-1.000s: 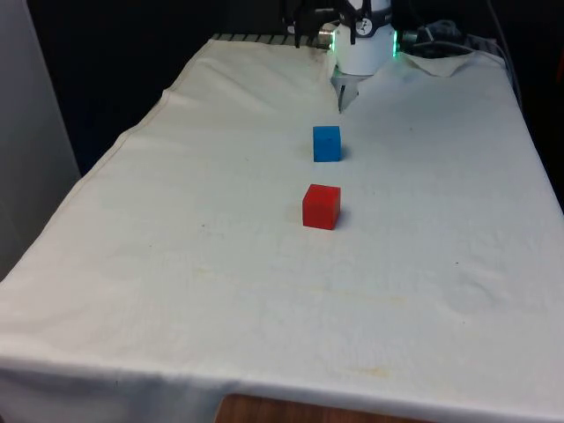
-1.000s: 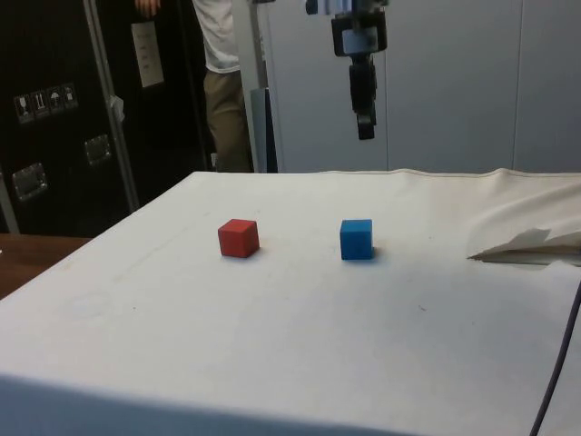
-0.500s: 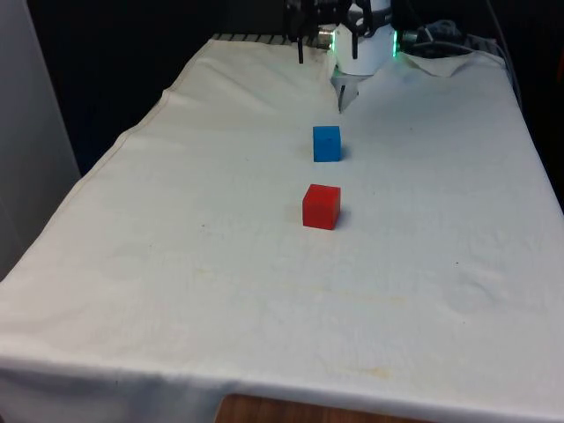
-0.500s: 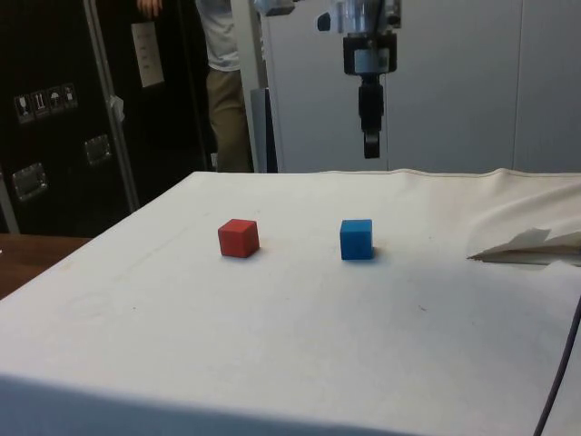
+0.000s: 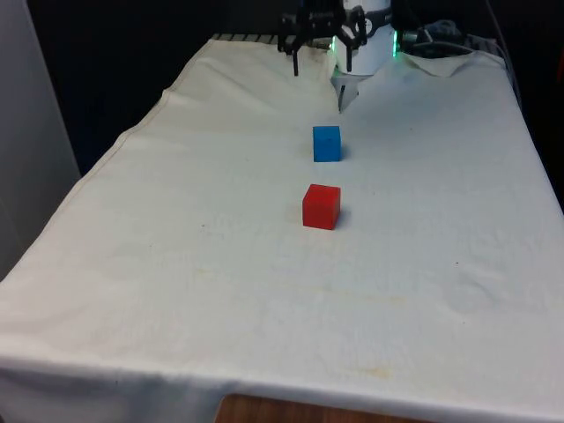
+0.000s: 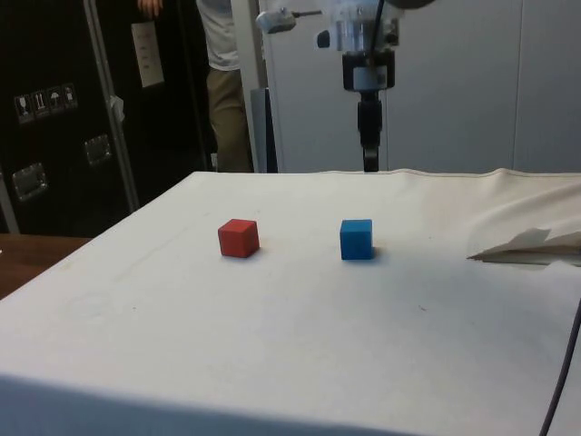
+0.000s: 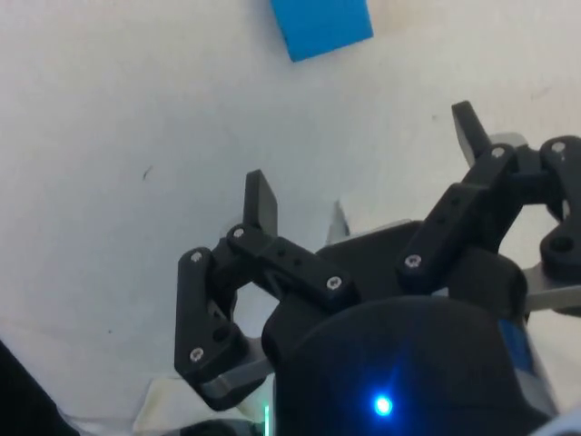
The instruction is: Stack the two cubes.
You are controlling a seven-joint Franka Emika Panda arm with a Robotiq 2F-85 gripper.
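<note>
Blue cube [image 5: 326, 143] sits on my counter [image 5: 176, 264] beyond the red cube [image 5: 321, 206], the two apart; neither is stacked. My hand [image 5: 318, 56] hangs above the far end, fingers spread, holding nothing.

Dark cabinets [image 6: 54, 118] and a pale wall [image 6: 454, 82] stand behind the cloth-covered table [image 6: 272, 345].

No text, brand or number can be read. Left of the person [image 6: 221, 82] in the side view, the dark cabinet [image 6: 54, 109] carries pale stickers [image 6: 44, 100] with small handling pictograms, too small to make out.
</note>
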